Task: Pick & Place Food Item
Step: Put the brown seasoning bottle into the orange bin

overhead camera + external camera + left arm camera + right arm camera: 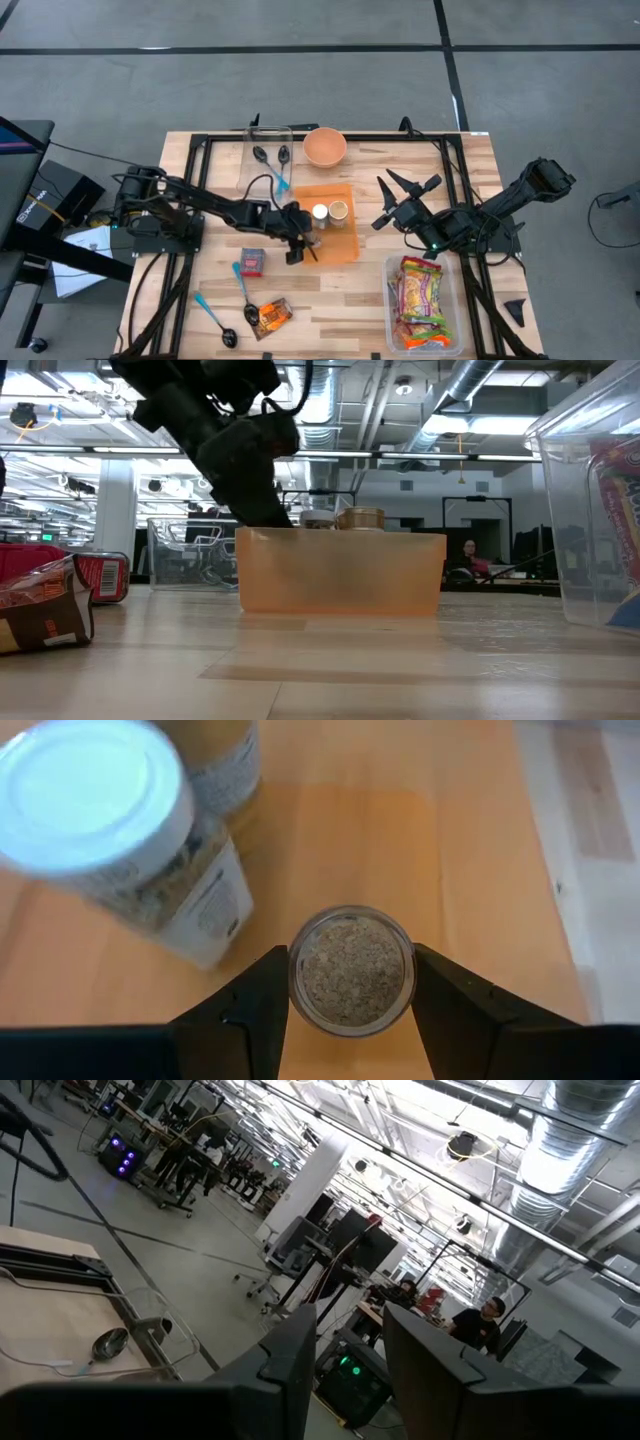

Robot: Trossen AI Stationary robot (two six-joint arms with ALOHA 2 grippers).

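Centre of the high view: an orange tray [336,243] sits on the wooden table [330,300], and two upright jars stand in its upper half, one with a white lid [320,212] and a tan-lidded one [338,210] just to its right, touching or nearly so. In the left wrist view a third jar [351,970] of brownish granules sits squarely between the two dark fingers [245,1010], and they pinch it from both sides over the tray's orange floor, with the white-lidded jar [120,830] looming at the upper left of that frame. The left gripper [298,238] reaches in from the left edge of the table, its arm stretched low and nearly level, wrist turned down over the tray's left side. Above the tray, an orange bowl [325,146] sits at the table's far edge, and left of it a clear bin [268,158] holds dark spoons. At lower right, a clear tub [424,300] is packed with colourful snack packets. Lower left of the tray lie a small red packet [252,261], two loose spoons and a brown snack bag [270,316]. The right gripper [405,195] hangs right of the tray, raised and tilted outward toward the room, jaws a little apart and holding nothing.
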